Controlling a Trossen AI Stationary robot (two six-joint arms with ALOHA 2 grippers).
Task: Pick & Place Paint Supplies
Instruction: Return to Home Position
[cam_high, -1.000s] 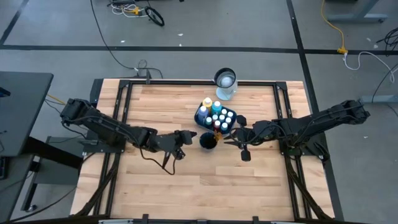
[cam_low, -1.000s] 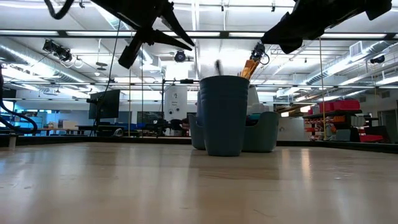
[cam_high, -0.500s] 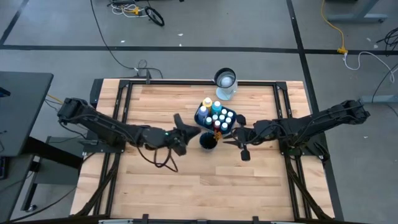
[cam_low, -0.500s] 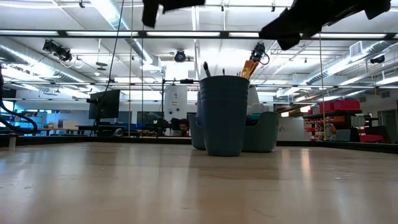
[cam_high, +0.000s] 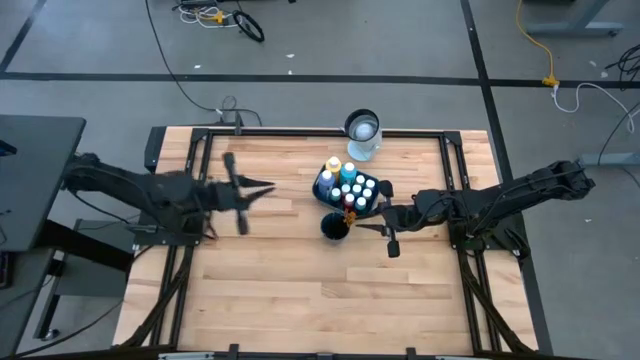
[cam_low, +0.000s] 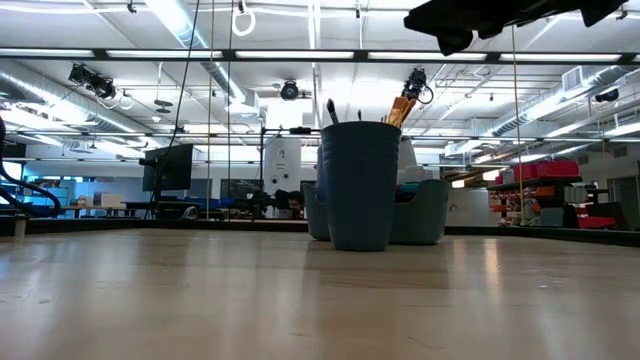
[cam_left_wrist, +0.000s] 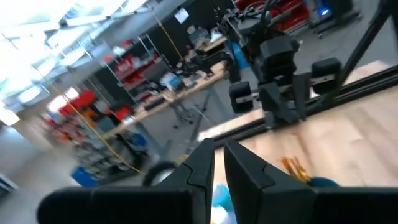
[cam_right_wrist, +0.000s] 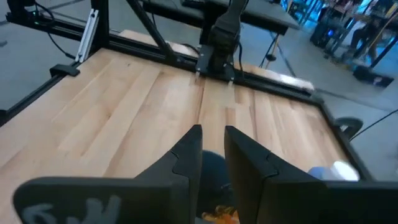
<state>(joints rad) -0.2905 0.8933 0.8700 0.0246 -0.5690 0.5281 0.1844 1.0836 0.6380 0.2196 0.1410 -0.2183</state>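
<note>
A dark blue cup (cam_high: 335, 227) (cam_low: 360, 185) stands near the table's middle. Thin dark brushes (cam_low: 332, 110) stick up out of it. Just behind it is a blue tray (cam_high: 322, 186) holding small paint bottles (cam_high: 356, 186) and a taller yellow bottle (cam_high: 332, 166). My left gripper (cam_high: 266, 188) (cam_left_wrist: 219, 165) hangs well left of the cup, pointing level at it, slightly open with nothing between its fingers. My right gripper (cam_high: 362, 222) (cam_right_wrist: 212, 149) hovers just right of the cup, above its rim. Its fingers are a narrow gap apart and hold nothing.
A clear glass jar (cam_high: 362, 135) stands at the table's far edge, behind the tray. A dark metal frame (cam_high: 300, 133) runs around the wooden tabletop. Bare wood lies in front of the cup toward the near edge.
My left gripper has drawn back from the cup toward the table's left edge, risen and rolled about its own axis. A brush that was a blur over the cup's rim now stands still in the cup. The cup and tray have stayed put.
</note>
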